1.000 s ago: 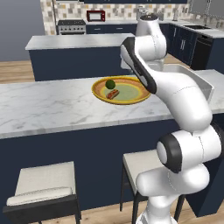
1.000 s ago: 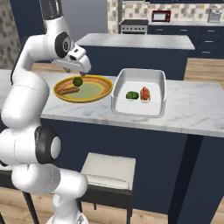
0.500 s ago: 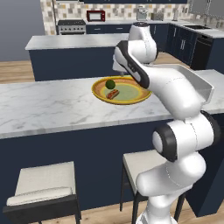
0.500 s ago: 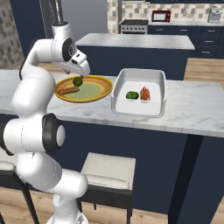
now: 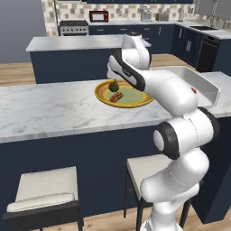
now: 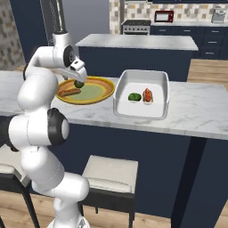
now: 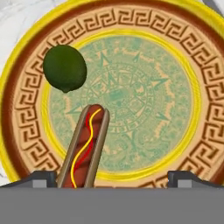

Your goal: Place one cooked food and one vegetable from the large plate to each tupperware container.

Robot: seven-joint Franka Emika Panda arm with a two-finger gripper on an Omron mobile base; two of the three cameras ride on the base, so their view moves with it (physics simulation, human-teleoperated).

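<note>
Left base view: large plate point(image 5: 127, 97) on the marble counter point(image 5: 54, 108), hot dog point(image 5: 116, 96) and green vegetable point(image 5: 113, 86) on it, arm over its 12 o'clock side.

Right base view: white tupperware container point(image 6: 141, 93) at the plate's 3 o'clock, holding a green piece point(image 6: 134, 96) and red piece point(image 6: 148, 95).

Hand view: gripper point(image 7: 112, 178) above the plate, jaws spread wide, nothing between them; hot dog at 7 o'clock, vegetable at 10.

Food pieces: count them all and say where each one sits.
4. A hot dog and a round green vegetable lie on the large plate; a green vegetable and reddish cooked food lie in the white container.
</note>
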